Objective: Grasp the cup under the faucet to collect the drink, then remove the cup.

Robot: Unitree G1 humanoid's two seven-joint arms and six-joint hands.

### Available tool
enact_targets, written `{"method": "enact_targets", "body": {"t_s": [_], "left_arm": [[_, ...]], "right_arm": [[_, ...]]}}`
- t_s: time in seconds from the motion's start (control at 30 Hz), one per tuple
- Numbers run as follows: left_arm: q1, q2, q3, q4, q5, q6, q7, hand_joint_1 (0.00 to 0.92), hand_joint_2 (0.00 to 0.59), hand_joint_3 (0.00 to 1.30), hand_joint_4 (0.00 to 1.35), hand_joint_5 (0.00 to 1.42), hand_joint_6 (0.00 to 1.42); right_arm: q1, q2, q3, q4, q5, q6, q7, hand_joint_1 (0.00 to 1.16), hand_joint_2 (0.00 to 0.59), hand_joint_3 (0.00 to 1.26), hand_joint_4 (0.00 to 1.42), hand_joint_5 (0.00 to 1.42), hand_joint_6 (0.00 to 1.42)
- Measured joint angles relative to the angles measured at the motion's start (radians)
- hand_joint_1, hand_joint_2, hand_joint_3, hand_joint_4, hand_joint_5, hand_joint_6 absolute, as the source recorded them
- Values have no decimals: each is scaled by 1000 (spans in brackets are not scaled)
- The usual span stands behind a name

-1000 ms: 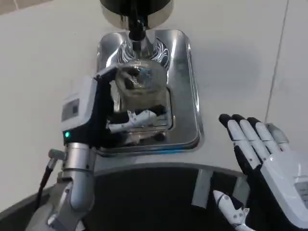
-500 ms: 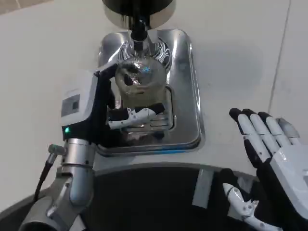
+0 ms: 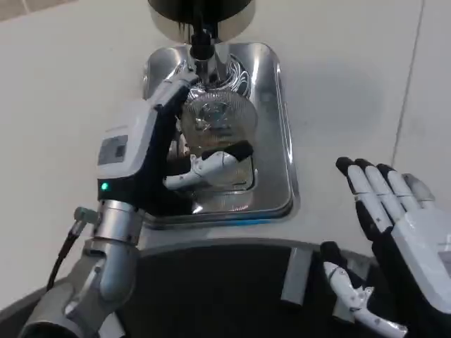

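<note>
We see the clear cup [image 3: 215, 130] standing on the metal tray [image 3: 276, 141] at the near edge of the desk [image 3: 63, 105], directly below the faucet [image 3: 201, 44]. Our left hand [image 3: 151, 151] is opening beside it. Our right hand [image 3: 394, 232] hovers spread, holding nothing. No legible writing.

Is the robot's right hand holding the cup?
No, the right hand hovers open over the white table, while the left hand is opening its fingers beside the clear cup.

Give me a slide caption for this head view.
Left hand opens beside the clear cup under the faucet over the steel drip tray; right hand waits open.
</note>
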Motion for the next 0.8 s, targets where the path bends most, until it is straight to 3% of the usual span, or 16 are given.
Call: {"method": "enact_targets", "body": {"t_s": [0.43,0.57,0.6,0.7,0.8], "left_arm": [[116,48,62,-148,-39,52,-23,100,6,261,159,602,811],[202,81,111,-244,-60,60,-47,100,4,258,146,565,744],[258,100,147,-296,-79,65,-56,102,10,258,145,556,732],[345,129,200,-371,-97,83,-75,116,24,250,136,508,653],[472,167,255,-474,-103,121,-102,41,17,139,11,307,370]], "right_arm": [[-2,15,23,-3,27,-1,0,222,537,0,0,0,0],[-14,14,15,-6,62,0,0,220,537,0,0,0,0],[-25,15,9,-7,83,0,0,219,537,0,0,0,0],[-47,15,-6,-7,125,4,0,218,537,0,0,0,0],[-96,16,-26,-6,186,16,7,216,537,0,0,0,0]]}}
